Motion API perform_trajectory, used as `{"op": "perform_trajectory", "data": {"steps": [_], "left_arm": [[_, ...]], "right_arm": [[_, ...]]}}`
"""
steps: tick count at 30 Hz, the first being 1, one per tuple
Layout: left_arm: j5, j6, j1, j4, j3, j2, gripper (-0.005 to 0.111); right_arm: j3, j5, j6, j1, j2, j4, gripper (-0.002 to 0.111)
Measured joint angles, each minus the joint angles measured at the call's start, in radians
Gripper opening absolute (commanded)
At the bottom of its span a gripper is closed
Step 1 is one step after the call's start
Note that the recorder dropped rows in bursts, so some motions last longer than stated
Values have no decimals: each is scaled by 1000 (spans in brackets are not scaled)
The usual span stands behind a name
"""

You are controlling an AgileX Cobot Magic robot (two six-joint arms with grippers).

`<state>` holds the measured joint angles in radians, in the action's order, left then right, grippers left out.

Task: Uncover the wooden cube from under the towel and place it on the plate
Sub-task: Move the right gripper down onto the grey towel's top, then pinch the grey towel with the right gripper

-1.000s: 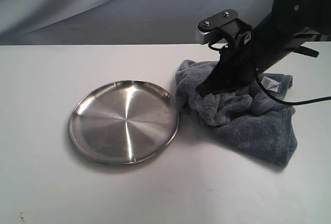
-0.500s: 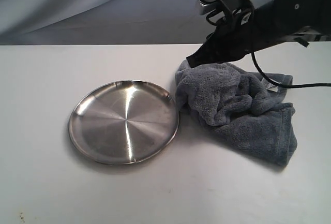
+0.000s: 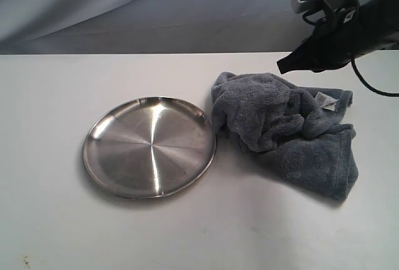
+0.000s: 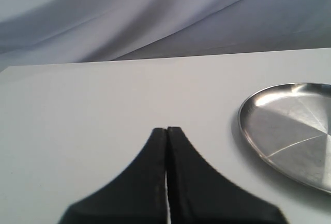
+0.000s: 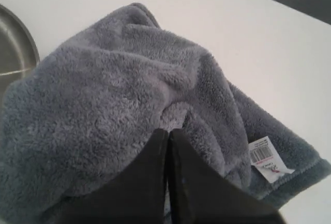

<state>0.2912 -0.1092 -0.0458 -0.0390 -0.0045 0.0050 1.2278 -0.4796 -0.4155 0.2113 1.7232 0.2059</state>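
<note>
The blue-grey towel (image 3: pixel 283 130) lies bunched on the table right of the steel plate (image 3: pixel 149 146), its edge touching the plate's rim. Its white label (image 5: pixel 268 160) shows at the far side. No wooden cube shows anywhere; whether the towel hides it I cannot tell. My right gripper (image 3: pixel 282 68) hangs above the towel's far edge, shut and empty, clear of the cloth; the right wrist view shows the towel (image 5: pixel 119 105) just past its tips (image 5: pixel 168 131). My left gripper (image 4: pixel 166 129) is shut and empty over bare table, with the plate (image 4: pixel 289 131) off to one side.
The white table (image 3: pixel 62 220) runs to a far edge, behind which hangs a grey cloth backdrop (image 3: pixel 124 8). A black cable (image 3: pixel 374 89) trails from the right arm above the towel's far corner.
My right gripper has lifted off the towel and drawn back up and to the right. The towel's folds stay bunched where they were. The plate has not moved.
</note>
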Motion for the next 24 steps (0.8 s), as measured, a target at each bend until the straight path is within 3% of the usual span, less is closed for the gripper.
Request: {"op": "perform_trajectory", "data": {"steps": [8,13,19,24], "left_arm": [[0,0,0,0,0,0,0],[0,0,0,0,0,0,0],[0,0,0,0,0,0,0],[0,0,0,0,0,0,0]], "right_arm": [[0,-196,-65,0,0,20,0],[0,-370,-356,0,19,313,0],[0,-394,-457,28,82,528,0],[0,-332,-486,89,123,574,0]]}}
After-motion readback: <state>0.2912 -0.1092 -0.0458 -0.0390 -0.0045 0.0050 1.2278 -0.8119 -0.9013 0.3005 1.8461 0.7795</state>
